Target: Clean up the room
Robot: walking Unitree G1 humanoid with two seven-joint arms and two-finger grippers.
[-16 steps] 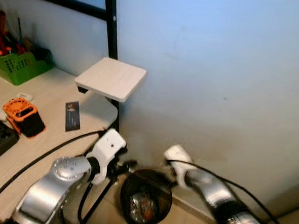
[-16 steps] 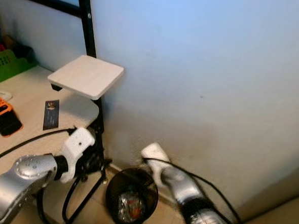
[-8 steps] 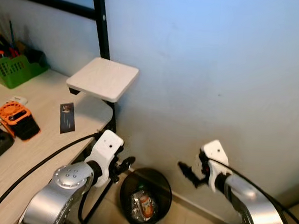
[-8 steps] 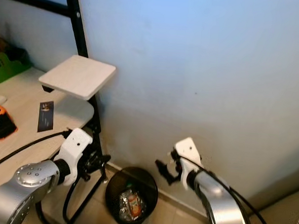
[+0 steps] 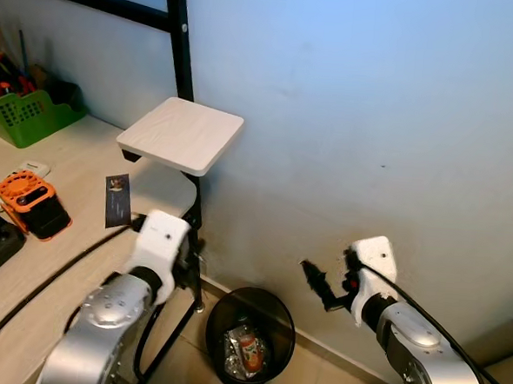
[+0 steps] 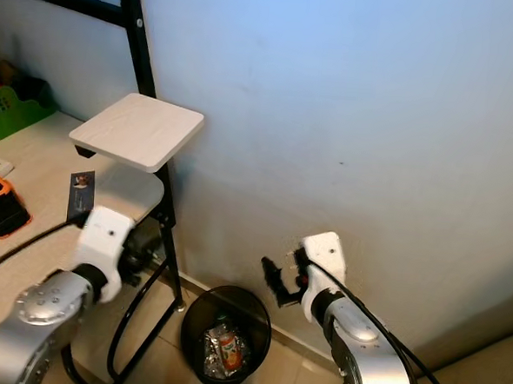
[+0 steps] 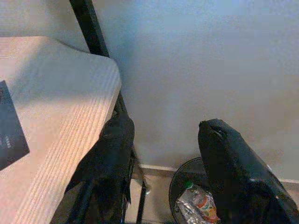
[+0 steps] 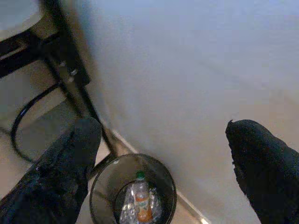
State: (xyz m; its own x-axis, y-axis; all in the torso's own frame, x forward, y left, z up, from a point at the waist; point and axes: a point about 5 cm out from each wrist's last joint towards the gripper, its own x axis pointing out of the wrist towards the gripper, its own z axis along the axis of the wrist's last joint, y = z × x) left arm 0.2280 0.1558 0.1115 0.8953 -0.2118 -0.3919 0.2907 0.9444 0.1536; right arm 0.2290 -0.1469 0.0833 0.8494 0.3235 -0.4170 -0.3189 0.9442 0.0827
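The black waste bin (image 5: pixel 249 335) stands on the floor against the wall, beside the bench's black leg (image 5: pixel 195 240). It holds a crumpled bottle with an orange label (image 8: pixel 141 205) among other wrappers. The right gripper (image 8: pixel 163 172) hangs above the bin, fingers spread wide and holding nothing. The left gripper (image 7: pixel 163 172) sits at the bench (image 5: pixel 52 258) corner, fingers also parted and empty. On the bench lie an orange device (image 5: pixel 34 200), a dark card (image 5: pixel 117 199) and a green basket (image 5: pixel 22 112). Risk: the left arm's cable, lying across the bench edge, could snag and drag loose items off it.
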